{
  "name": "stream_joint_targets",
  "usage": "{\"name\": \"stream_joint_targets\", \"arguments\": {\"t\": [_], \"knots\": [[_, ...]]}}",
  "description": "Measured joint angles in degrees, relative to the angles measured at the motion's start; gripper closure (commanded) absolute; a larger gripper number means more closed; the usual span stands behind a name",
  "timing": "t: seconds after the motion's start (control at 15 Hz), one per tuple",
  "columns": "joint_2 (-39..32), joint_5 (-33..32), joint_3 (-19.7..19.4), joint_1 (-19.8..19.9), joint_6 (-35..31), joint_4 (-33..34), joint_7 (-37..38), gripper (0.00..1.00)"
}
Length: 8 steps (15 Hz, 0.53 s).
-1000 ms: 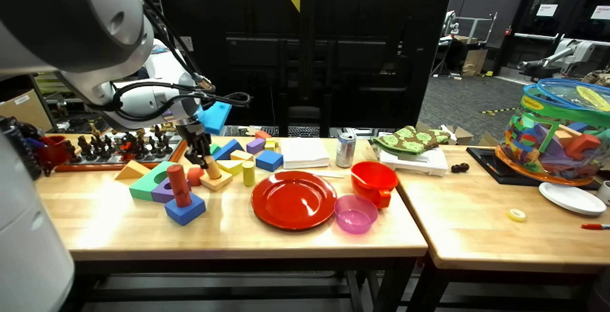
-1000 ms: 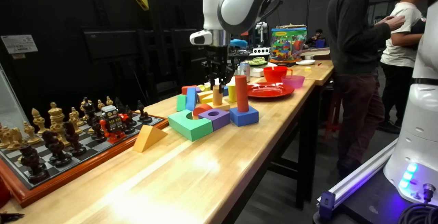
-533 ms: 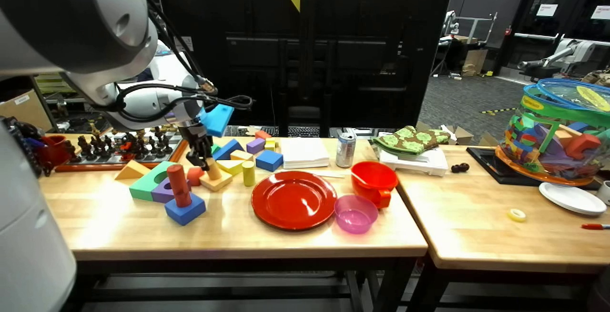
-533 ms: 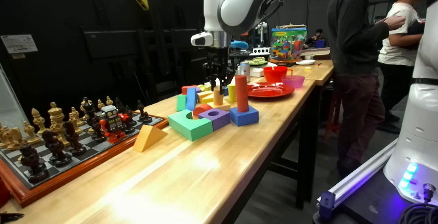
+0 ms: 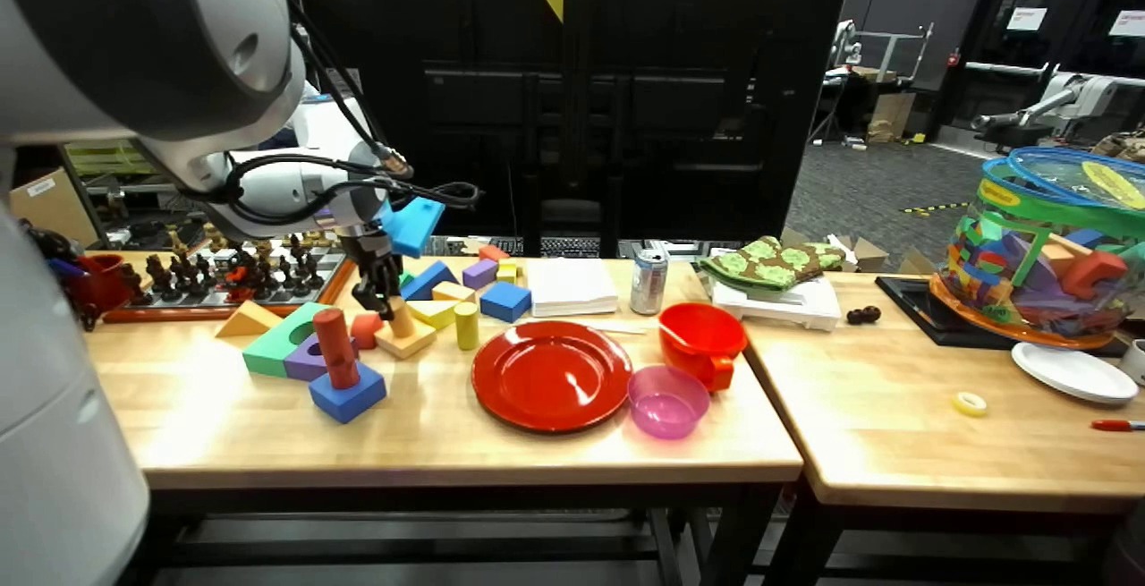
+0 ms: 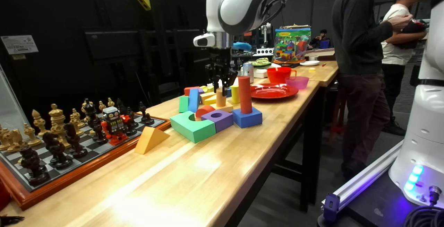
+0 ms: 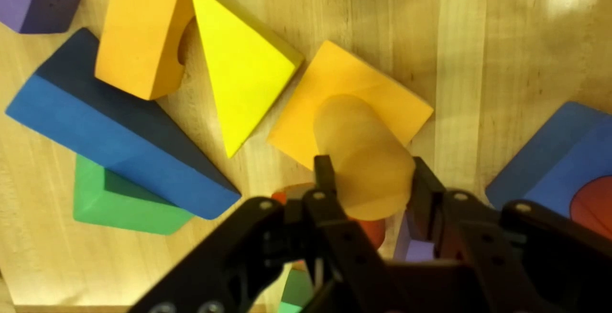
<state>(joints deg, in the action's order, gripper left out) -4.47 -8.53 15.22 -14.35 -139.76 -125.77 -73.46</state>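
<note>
A tan-orange cylinder [image 7: 368, 160] is pinched near its top by my gripper [image 7: 371, 175], with a finger pad against each side. It stands almost upright on a flat orange square block [image 7: 330, 71]; whether its lower end sits inside a hole is hidden. In both exterior views the gripper [image 5: 391, 302] points down over the cylinder [image 6: 221, 99]. Close by are a yellow triangle [image 7: 239, 69], a red curved block [image 5: 365, 330] and a purple block with a hole [image 6: 218, 119]. A red cylinder [image 5: 335, 349] rises from a blue block [image 5: 349, 396].
A green block [image 6: 194, 127] and an orange wedge [image 6: 150, 140] lie beside the chessboard [image 6: 88, 157]. A yellow-green cylinder [image 5: 466, 326] stands between the blocks and the red plate [image 5: 552, 376]. Farther along are a red cup [image 5: 702, 340], a pink bowl [image 5: 667, 403] and a can [image 5: 648, 282].
The arm has shifted slightly to the right in an exterior view. The held cylinder, leaning a second ago, stands straighter on the orange block. The grip on it stays the same.
</note>
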Motion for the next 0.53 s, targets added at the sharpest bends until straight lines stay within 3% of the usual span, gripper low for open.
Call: {"name": "stream_joint_targets", "arguments": {"t": [0.53], "knots": [[-2.11,1.39,0.0,0.28,4.49,3.86,-1.31,0.85]]}}
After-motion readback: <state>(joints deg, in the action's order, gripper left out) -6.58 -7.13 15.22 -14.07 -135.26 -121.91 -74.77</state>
